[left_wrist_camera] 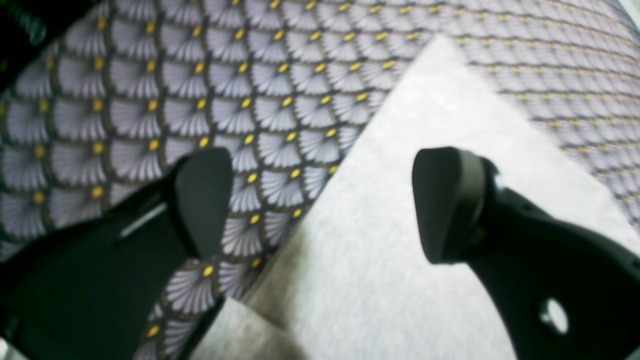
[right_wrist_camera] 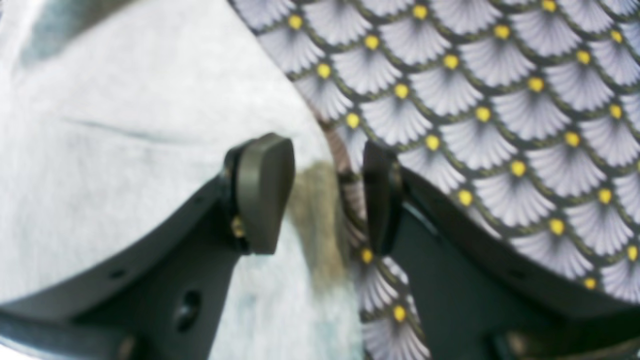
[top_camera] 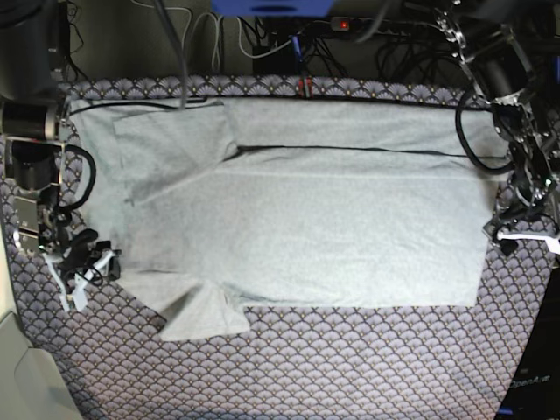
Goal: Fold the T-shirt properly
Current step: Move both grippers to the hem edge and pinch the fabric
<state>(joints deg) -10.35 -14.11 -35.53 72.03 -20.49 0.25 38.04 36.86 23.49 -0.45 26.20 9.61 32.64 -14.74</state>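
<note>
Both sets of fingers (left_wrist_camera: 320, 205) (right_wrist_camera: 327, 195) hang spread and empty over opposite shirt (top_camera: 332, 219) edges on the tablecloth (top_camera: 350, 367), and the fold looks started; next, likely pinch fabric alone.

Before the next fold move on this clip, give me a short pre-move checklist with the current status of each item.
1. T-shirt spread flat on the tablecloth: no, the far side is already folded in; one sleeve sticks out at the near edge.
2. Left gripper open: ok, jaws wide apart with a shirt corner below them.
3. Right gripper open: ok, jaws straddle the shirt's edge.
4. Either gripper already holding cloth: no, nothing is pinched in the wrist views.
5. Arms at opposite ends of the shirt: ok in the base view.
6. Printed side up or down: cannot tell; only plain grey fabric shows.
</note>
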